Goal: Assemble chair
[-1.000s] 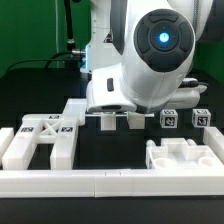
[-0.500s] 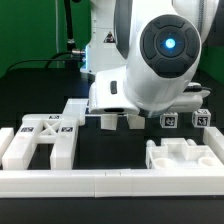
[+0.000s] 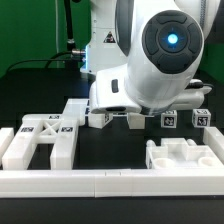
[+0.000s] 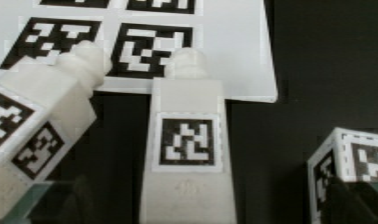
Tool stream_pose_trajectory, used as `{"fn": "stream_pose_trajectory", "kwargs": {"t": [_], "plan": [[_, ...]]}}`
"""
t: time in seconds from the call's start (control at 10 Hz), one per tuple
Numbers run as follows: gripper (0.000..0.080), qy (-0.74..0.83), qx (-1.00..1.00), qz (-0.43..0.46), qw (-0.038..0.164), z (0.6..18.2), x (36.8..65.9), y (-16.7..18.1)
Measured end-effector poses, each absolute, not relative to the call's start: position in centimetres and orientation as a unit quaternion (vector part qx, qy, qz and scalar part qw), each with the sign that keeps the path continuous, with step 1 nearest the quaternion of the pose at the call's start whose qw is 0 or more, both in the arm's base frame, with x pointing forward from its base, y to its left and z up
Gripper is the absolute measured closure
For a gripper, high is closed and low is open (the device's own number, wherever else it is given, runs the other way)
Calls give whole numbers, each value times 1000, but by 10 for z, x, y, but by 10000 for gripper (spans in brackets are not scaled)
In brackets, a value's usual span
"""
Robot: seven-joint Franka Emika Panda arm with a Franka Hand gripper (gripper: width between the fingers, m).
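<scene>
gripper spread over chair leg pointing at marker board

Glossy white rounded arm with a black circular cap glowing blue at centre.

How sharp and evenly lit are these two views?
Exterior view: fairly sharp; the arm looms large near the lens, its blue light glowing, white frame bright against the black table. Wrist view: soft, tag edges on the marker board and the long white part fuzzy.
</scene>
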State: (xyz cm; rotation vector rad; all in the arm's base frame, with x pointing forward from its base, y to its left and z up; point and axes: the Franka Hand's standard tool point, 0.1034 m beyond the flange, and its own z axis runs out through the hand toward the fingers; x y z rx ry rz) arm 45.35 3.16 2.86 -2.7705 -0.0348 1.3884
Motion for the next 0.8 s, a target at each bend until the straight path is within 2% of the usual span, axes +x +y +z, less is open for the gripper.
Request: {"fn": "stream_pose_trajectory", "kwargs": {"t": [0.4,0.8], "plan": [[150,-11,-897,442,21,11,451,30],[150,-9,-892,452,20,4,440,29]]}}
